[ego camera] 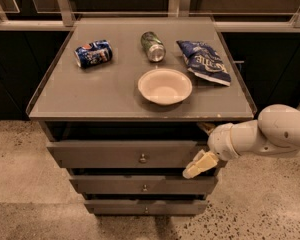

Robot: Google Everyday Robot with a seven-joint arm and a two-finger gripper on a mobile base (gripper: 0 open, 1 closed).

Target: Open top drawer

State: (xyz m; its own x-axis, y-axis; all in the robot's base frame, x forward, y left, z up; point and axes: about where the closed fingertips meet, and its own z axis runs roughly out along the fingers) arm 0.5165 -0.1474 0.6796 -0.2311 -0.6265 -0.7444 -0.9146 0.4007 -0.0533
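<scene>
The top drawer (pixel 105 154) is sitting directly under the tabletop (pixel 110 94), above two narrower drawers (pixel 115 185). The gripper (pixel 204 146) is hovering at the right end of the drawer front, fingers spread wide apart, one high and one low, not clenching anything.

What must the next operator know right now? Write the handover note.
The hand is open at the right end of the top drawer. One finger is at the front's upper edge and one at its lower edge. Whether they touch it cannot be told.
None of the drawer's inside shows. The knob at the centre of its front is free, with the hand well to its right.
Done: the hand is at the drawer.
Left: take hold and pull the drawer out, probably from that right end.
</scene>
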